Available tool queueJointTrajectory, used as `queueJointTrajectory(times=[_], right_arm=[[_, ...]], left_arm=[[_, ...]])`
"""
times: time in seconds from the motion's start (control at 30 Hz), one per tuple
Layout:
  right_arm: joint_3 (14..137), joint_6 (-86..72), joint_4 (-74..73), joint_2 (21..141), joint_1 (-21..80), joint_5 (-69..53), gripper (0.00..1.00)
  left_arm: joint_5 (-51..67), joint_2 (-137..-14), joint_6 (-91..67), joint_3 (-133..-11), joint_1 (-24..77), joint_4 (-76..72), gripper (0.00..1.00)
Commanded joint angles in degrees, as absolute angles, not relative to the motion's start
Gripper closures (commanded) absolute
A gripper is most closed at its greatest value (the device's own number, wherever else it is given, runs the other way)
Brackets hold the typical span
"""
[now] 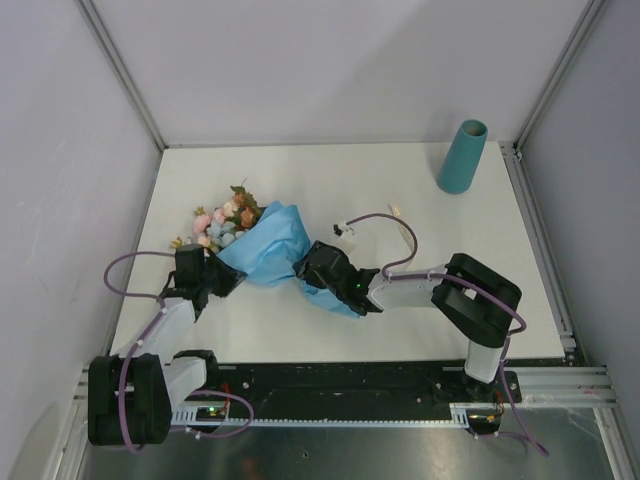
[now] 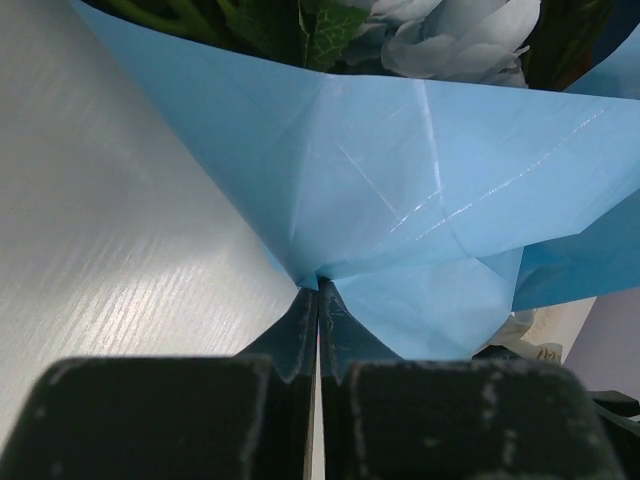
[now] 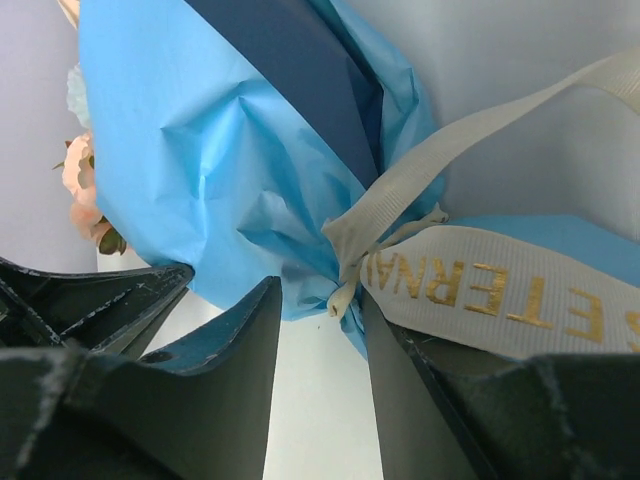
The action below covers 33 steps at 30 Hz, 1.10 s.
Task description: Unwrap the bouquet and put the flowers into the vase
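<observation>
Left pincer [image 2: 318, 292] tight on bouquet paper [image 2: 400, 180]; right pincer [image 3: 320, 296] spread astride ribbon [image 3: 470, 290]; stems hidden.

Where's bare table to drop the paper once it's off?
Bare table: the far strip between bouquet and back wall, up to the vase; the right side nearer than the vase. Crowded: centre-left, where left hand and right hand are at the bouquet and ribbon.

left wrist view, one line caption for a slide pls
Left gripper pinched shut on a fold of the light blue paper of the bouquet, flowers just visible above.
</observation>
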<state>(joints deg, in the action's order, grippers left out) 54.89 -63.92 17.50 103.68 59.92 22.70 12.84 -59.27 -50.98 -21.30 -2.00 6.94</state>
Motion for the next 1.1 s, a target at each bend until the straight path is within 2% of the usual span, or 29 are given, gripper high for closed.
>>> queueJointTrajectory(times=[0.0, 0.17, 0.33, 0.5, 0.73, 0.8, 0.87, 0.97, 1.07], right_arm=[[56.99, -65.25, 16.89, 105.47, 60.14, 24.97, 0.57], [57.70, -65.05, 16.72, 106.04, 60.12, 25.88, 0.60], [57.87, -63.39, 18.73, 105.62, 59.73, 25.45, 0.81], [56.20, -60.84, 20.83, 101.67, 59.56, 25.34, 0.89], [47.80, -53.76, 45.55, 103.31, 57.64, 13.90, 0.99], [46.47, -52.49, 51.44, 104.29, 57.21, 10.70, 0.98], [46.09, -51.66, 54.39, 105.02, 56.97, 8.61, 0.92], [46.06, -51.60, 55.00, 105.78, 56.92, 8.58, 0.80], [46.04, -52.96, 53.51, 106.65, 56.65, 9.50, 0.74]], left_arm=[[14.10, -59.07, -50.92, -20.39, -1.77, 4.72, 1.00], [14.07, -58.82, -51.44, -20.14, -1.80, 4.61, 1.00], [13.56, -58.81, -51.71, -19.77, -1.76, 4.58, 1.00], [11.61, -58.81, -52.16, -19.32, -1.77, 5.32, 1.00], [11.08, -58.60, -52.29, -19.13, -1.76, 5.82, 1.00], [11.01, -58.37, -52.40, -19.09, -1.76, 5.89, 1.00], [11.06, -58.25, -52.52, -19.01, -1.76, 5.98, 1.00], [11.12, -58.05, -52.66, -18.94, -1.76, 6.00, 1.00], [11.28, -57.91, -52.84, -18.79, -1.76, 5.98, 1.00]])
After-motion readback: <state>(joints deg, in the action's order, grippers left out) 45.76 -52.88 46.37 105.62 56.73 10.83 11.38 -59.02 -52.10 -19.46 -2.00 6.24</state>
